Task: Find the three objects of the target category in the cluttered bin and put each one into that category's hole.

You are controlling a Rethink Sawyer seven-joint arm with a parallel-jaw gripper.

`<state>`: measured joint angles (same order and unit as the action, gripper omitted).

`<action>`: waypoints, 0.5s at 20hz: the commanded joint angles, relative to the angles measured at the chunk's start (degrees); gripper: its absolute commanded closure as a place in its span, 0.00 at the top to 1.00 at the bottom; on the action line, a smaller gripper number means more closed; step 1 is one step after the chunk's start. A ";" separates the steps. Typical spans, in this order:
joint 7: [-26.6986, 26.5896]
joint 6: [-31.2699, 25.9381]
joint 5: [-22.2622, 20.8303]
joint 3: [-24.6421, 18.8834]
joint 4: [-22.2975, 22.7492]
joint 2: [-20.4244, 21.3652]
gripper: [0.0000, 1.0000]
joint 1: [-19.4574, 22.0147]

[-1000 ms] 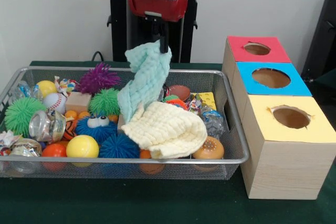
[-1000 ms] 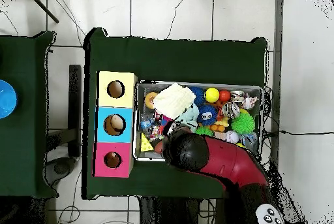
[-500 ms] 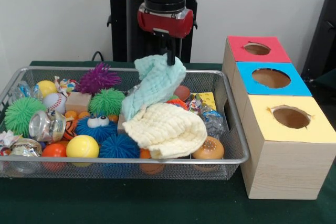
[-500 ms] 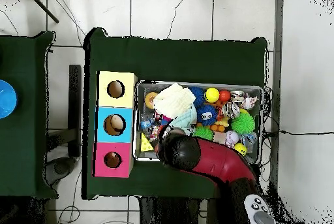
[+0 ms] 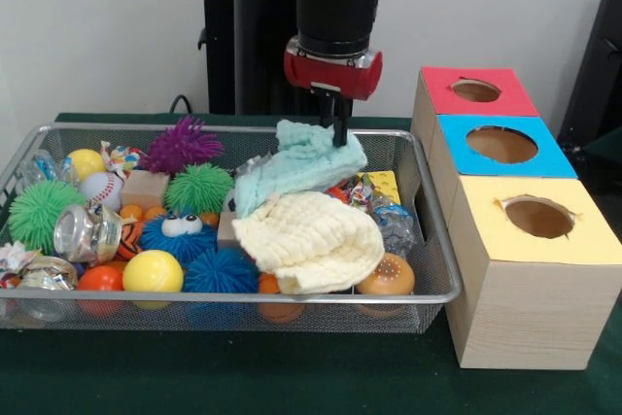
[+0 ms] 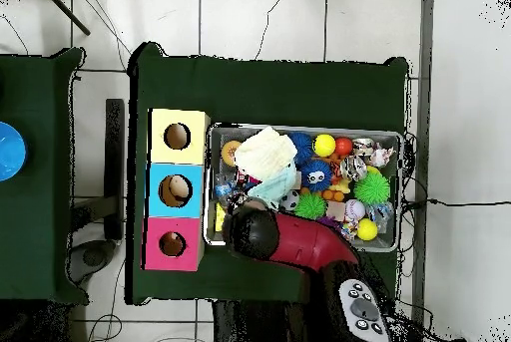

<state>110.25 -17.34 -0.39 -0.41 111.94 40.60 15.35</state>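
**Pincer gripping mint cloth over the bin's far right end**

Front view: the pincer [image 5: 337, 128] hung from the red-and-black arm [image 5: 335, 17] above the far right part of the wire bin [image 5: 292, 296]. Its dark fingers were closed on the upper edge of a mint-green cloth [image 5: 296, 164]. The cloth's pinched corner was raised; the rest slumped down and leftward, lying on the clutter and touching the cream cloth [image 5: 311, 238] in front of it. The cream cloth lay heaped near the bin's front rim, partly covering a blue spiky ball [image 5: 220, 269] and sitting just beside a brown bun-shaped toy [image 5: 387, 276].

Other contents noted: purple spiky ball [image 5: 181, 143], green spiky ball [image 5: 198, 187], larger green spiky ball [image 5: 39, 211] at the left end, yellow ball [image 5: 152, 270], baseball [image 5: 100, 189], blue furry toy with eyes [image 5: 178, 231], a crushed can [image 5: 86, 232], crinkled wrappers.

Beside the bin's right end stood three wooden boxes in a row on the green bench [image 5: 292, 376], each with a round hole on top: yellow-topped box [image 5: 536, 225] nearest the camera, blue-topped box [image 5: 501, 146] in the middle, red-topped box [image 5: 474, 90] farthest.

Overhead view: the arm [image 6: 289, 243] covered the bin's corner nearest the boxes; the mint cloth [image 6: 274, 187] showed just past it, touching the cream cloth [image 6: 264, 152].
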 commanded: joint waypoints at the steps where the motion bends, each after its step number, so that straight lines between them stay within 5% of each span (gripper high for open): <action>1: 11.80 2.24 3.19 1.34 -4.46 -3.79 0.00 -1.49; 3: 11.37 2.14 3.36 1.66 -4.79 -3.94 0.00 -1.69; 4: 11.26 2.23 3.69 1.93 -4.69 -3.93 1.00 -1.91; 10: 10.94 1.30 4.08 2.42 -4.49 -3.66 1.00 -1.81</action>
<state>110.25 -17.23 0.23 1.82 111.76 38.45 13.31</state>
